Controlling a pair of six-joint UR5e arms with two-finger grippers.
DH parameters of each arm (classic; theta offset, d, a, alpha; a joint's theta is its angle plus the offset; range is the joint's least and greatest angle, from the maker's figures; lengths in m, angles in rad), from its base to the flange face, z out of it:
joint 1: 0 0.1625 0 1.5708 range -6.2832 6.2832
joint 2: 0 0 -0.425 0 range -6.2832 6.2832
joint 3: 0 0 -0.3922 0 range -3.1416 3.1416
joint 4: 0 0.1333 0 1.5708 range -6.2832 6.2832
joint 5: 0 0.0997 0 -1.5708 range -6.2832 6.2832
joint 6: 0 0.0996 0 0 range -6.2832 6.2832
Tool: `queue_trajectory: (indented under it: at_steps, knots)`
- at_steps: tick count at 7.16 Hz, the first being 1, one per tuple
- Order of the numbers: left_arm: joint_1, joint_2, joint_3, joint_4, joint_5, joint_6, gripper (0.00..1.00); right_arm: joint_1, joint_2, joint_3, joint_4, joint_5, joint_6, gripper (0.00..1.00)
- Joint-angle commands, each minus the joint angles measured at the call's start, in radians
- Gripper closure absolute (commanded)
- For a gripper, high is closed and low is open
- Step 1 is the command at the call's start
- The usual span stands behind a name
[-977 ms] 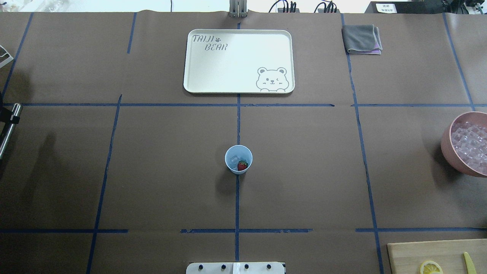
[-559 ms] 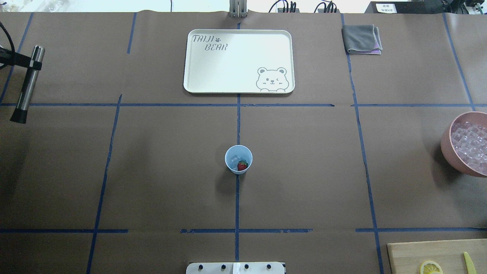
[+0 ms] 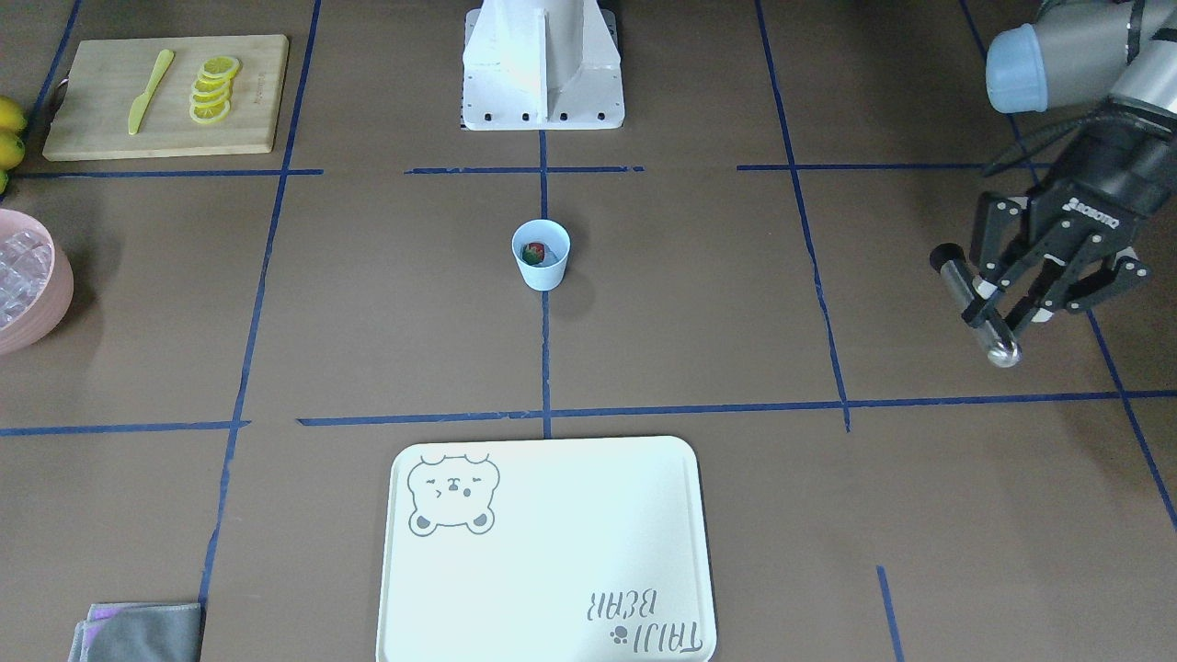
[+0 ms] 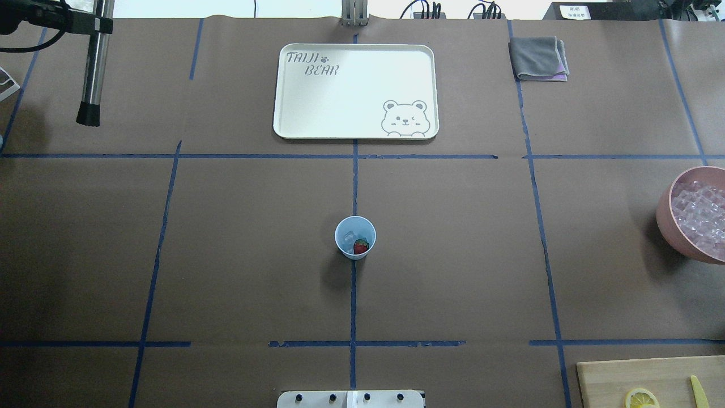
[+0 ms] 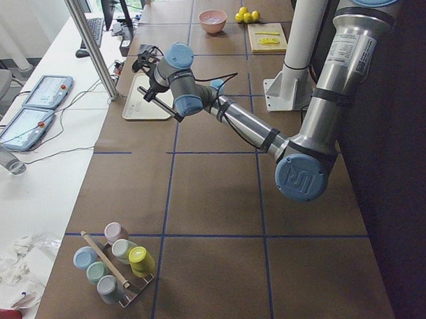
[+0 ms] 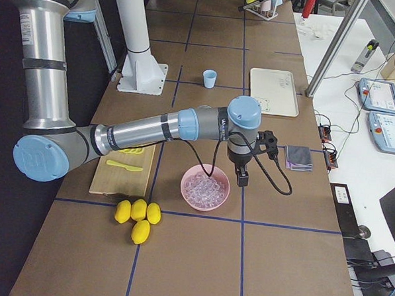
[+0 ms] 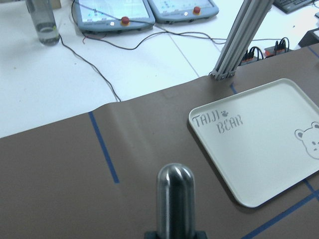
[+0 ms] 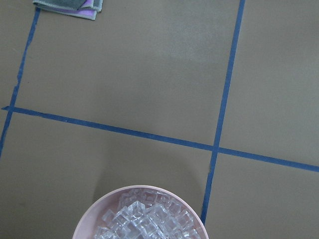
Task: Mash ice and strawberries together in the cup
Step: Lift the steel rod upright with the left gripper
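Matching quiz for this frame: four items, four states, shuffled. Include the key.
1 pale blue plastic cup
2 pink bowl
3 wooden cutting board
4 shiny metal rod

A gripped in left gripper jaws
B heaped with clear ice cubes
C carries yellow lemon slices
D contains a red strawberry

Pairs: 1-D, 2-B, 3-C, 4-A

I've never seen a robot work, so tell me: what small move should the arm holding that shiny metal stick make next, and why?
Probably carry the left gripper toward the table's middle, bringing its shiny black-tipped steel rod above the small pale blue plastic cup. The rod is far off to the side, and the red strawberry and clear ice cubes lie whole inside.
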Motion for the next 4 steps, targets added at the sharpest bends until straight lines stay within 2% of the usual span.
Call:
queue_trajectory:
  at_steps: [1, 3, 4]
  knots:
    - [0.17, -0.003, -0.136, -0.015, 0.284, -0.116, 1.0, -0.001, -0.01, -0.007, 0.0, -0.006, -0.002, 0.01]
    - [0.342, -0.003, -0.155, -0.23, 0.541, -0.215, 1.0, -0.001, -0.013, -0.009, 0.0, -0.007, -0.002, 0.01]
    - [0.388, 0.007, -0.139, -0.299, 0.6, -0.205, 1.0, -0.001, -0.012, -0.012, 0.0, -0.016, -0.004, 0.01]
